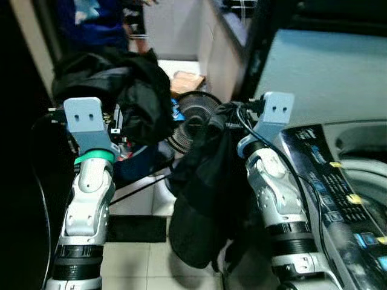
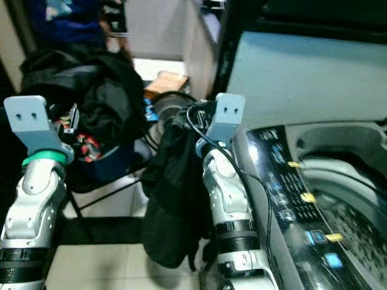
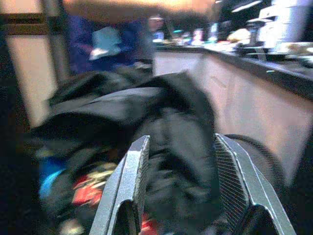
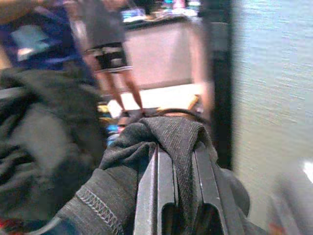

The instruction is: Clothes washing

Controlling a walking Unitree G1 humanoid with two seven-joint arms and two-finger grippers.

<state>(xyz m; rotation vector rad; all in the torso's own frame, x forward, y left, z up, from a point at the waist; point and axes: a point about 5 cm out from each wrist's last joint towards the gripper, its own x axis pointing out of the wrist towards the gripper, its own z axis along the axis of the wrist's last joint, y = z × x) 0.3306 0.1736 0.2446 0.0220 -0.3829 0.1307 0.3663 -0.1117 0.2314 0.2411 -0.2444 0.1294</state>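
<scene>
My right gripper pinched a fold of the limp dark garment; left gripper stood open, empty.

Black all over the laundry pile, with flecks of red and bright blue peeking underneath in the left wrist view. The garment pinched in the right gripper is dark charcoal grey with a fine ribbed weave and a stitched hem. Silver arms, pale blue-grey wrist brackets, a green ring on the left arm. The washing machine has a glossy black panel dotted with yellow and light blue labels. Floor tiles are pale cream, and a person behind wears black shorts with white trim.
</scene>
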